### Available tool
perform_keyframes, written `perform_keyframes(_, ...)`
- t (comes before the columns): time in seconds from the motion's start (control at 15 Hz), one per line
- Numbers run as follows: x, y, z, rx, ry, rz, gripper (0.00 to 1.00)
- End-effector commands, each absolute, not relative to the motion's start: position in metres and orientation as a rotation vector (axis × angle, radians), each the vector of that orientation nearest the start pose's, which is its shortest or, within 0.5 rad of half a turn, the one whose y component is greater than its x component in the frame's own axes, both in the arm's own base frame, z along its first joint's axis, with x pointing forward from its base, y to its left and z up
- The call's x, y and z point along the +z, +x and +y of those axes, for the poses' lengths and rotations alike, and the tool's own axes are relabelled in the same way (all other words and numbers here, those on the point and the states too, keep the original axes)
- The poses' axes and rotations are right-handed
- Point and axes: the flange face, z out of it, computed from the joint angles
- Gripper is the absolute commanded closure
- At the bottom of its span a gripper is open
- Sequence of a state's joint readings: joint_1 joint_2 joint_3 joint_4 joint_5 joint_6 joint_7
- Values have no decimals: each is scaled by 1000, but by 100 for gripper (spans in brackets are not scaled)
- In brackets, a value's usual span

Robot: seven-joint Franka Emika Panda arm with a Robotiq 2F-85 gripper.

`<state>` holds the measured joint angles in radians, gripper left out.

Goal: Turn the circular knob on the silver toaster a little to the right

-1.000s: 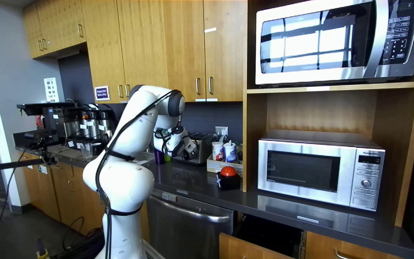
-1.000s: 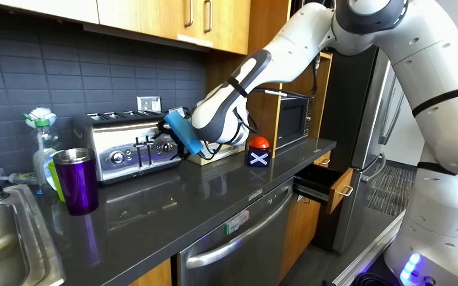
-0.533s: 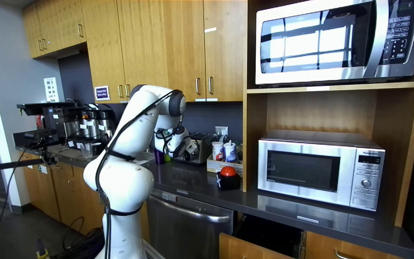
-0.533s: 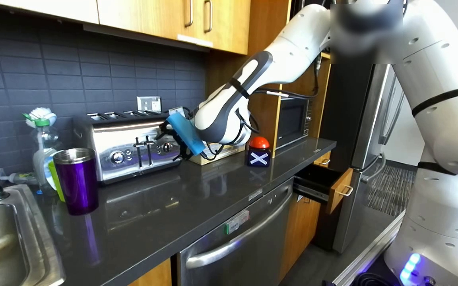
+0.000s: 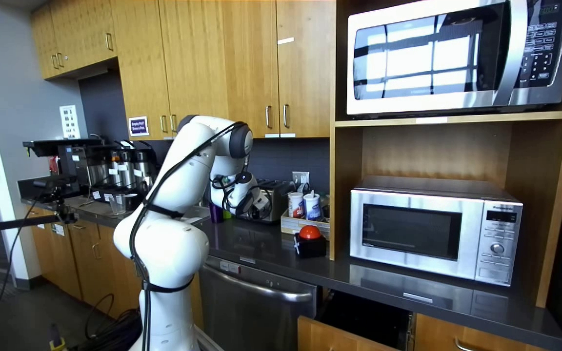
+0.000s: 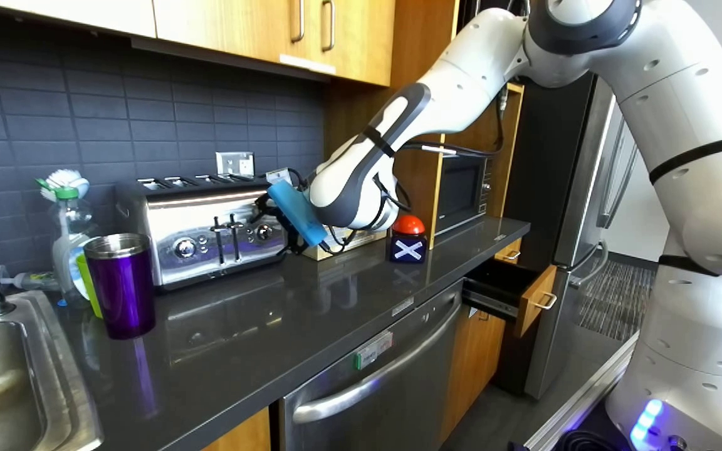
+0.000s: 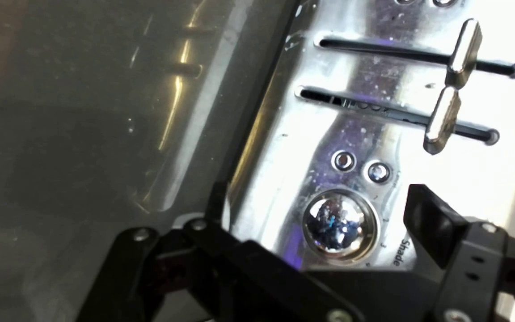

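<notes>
the gripper [image 7: 322, 210] is spread wide, holding nothing; ahead of its gap sits the round knob [image 7: 338, 226] on the silver toaster [image 6: 201, 219]. its polished surface is probably hard and slippery, best pinched evenly across the sides and twisted gently.

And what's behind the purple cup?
A green thing, a clear bottle and the toaster show there. The purple cup hides part of the green thing; I can't tell what it is.

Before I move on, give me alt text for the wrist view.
An open black gripper frames the round shiny knob labelled Shade on the silver toaster. Two levers show higher in the picture, and a glossy dark countertop fills the left side.
</notes>
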<state>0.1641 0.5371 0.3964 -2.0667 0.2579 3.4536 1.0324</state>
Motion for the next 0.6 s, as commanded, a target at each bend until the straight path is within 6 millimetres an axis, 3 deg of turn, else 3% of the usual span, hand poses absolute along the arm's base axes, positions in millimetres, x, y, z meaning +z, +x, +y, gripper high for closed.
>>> perform_keyframes(0.0,286,567,283,-568,-2092,1047,0)
perform_keyframes(0.4,284,569,280,-566,-2088,1060,0)
perform_keyframes(0.53,284,569,279,-566,-2089,1061,12)
